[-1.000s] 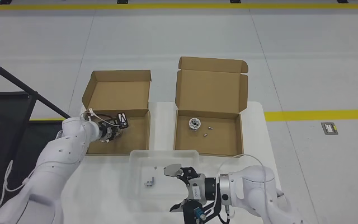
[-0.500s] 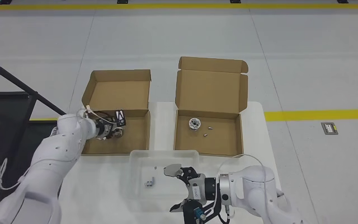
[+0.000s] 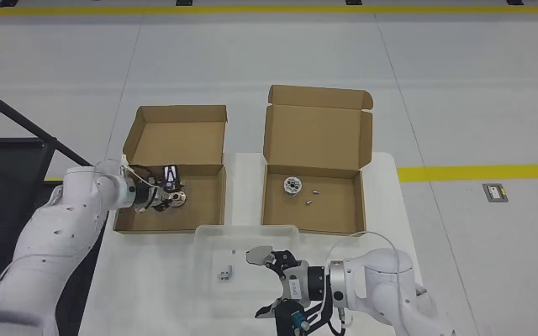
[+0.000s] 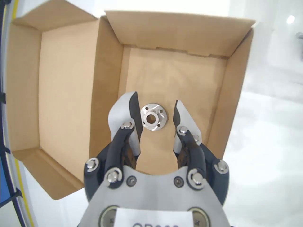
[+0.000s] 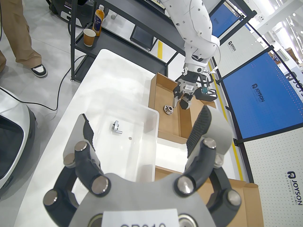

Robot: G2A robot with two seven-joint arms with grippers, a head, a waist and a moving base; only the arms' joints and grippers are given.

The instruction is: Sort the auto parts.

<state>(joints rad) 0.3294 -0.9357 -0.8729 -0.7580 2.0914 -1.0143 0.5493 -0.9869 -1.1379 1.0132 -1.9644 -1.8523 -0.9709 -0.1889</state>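
A round metal flange (image 4: 153,119) lies on the floor of the left cardboard box (image 3: 206,189). My left gripper (image 4: 155,98) hangs open just above it, a finger on either side and nothing held. From the top view the flange (image 3: 177,199) sits beside the left gripper (image 3: 170,186). My right gripper (image 3: 262,281) stands open and empty over the near end of the clear tray (image 3: 210,239). A small metal bracket (image 5: 116,128) and a tiny nut (image 5: 129,138) rest in the tray.
The right cardboard box (image 3: 336,220) holds a round part (image 3: 292,185) and small screws (image 3: 313,194). Both boxes have their lids up at the back. A black shelf with a cup (image 5: 89,37) and a bottle stands beyond the table's left end.
The left arm has swung outward to the left, and its gripper has shifted a little left inside the left box. The right arm has not moved.
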